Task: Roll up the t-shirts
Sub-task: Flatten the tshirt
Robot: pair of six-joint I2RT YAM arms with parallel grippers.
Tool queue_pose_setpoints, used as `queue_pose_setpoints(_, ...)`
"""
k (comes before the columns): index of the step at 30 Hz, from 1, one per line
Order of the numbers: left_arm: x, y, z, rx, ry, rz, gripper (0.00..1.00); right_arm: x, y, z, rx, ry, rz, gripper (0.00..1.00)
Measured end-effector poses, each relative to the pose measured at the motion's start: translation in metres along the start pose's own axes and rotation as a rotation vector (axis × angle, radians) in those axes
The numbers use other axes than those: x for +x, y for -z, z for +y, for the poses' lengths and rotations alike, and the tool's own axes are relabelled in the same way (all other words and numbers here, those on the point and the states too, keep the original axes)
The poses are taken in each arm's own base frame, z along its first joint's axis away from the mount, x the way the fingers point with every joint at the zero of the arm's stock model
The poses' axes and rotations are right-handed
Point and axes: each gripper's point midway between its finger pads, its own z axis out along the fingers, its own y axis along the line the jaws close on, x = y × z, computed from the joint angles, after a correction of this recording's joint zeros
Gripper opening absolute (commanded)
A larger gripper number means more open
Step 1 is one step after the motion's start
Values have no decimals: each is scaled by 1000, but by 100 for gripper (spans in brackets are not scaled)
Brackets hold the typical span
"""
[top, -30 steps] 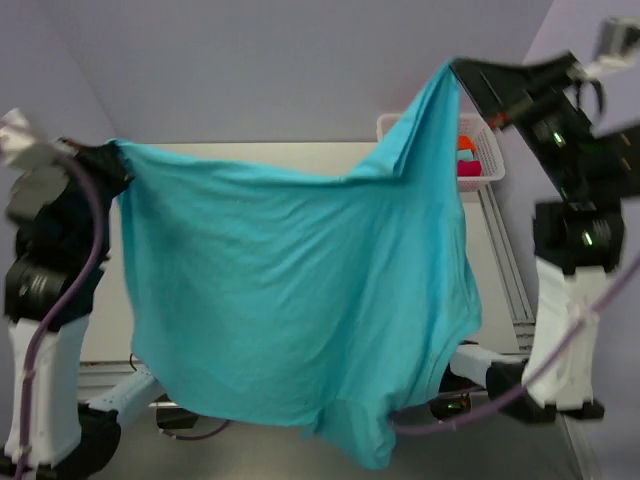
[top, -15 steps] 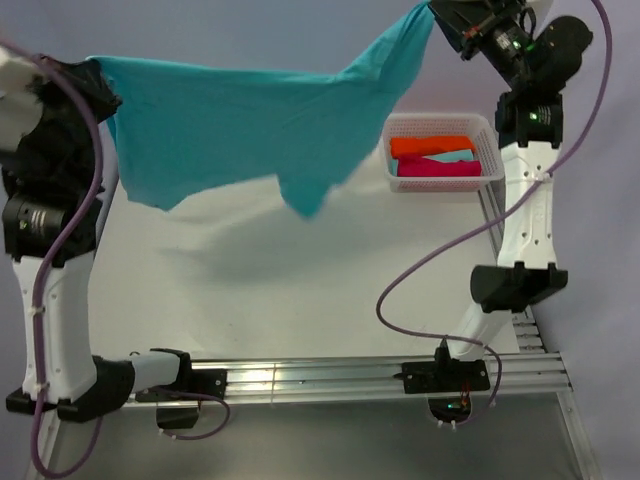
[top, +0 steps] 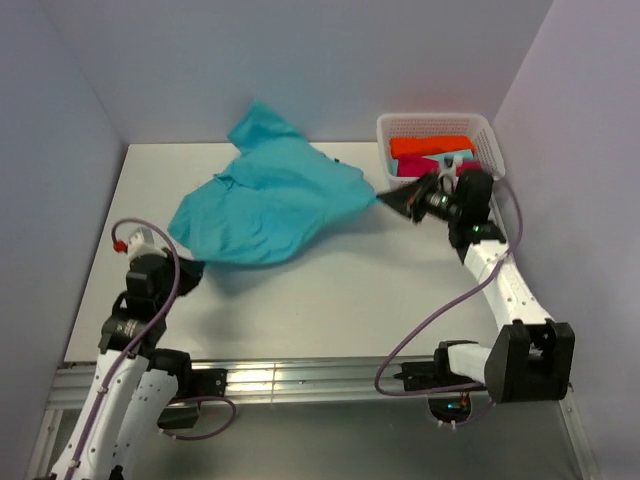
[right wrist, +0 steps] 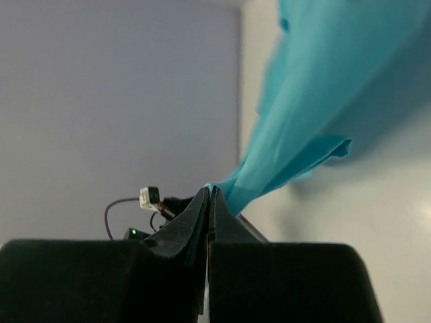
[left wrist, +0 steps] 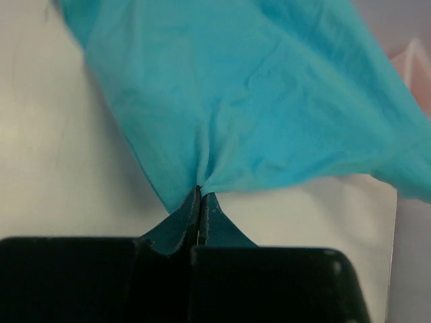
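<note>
left claw (top: 190,266), right claw (top: 385,199): lowered from overhead | turquoise t-shirt (top: 265,205): hanging aloft → lowered over table (top: 330,290)

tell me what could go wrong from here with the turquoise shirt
1. The turquoise t-shirt hangs crumpled, its far end still up in the air; rolled like this it would probably come out lopsided.
2. Left jaws and right jaws each pinch only a small tuck of fabric, which may slip out under a pull.
3. The right jaws sit close to the white basket and could knock it.
</note>
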Motion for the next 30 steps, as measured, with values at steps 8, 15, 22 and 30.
queue_pose_setpoints(8, 71, 34, 22, 61, 111, 219, 1, 100, 46, -156, 341, -91, 100, 0)
queue_pose_setpoints(15, 93, 56, 24, 51, 34, 388, 1, 137, 74, -208, 498, 5, 186, 0)
queue_pose_setpoints(22, 109, 66, 32, 30, -71, 527, 1, 166, 105, -240, 659, -4, 229, 0)
queue_pose_setpoints(30, 94, 73, 31, -13, -159, 545, 1, 158, 116, -243, 743, 21, 174, 0)
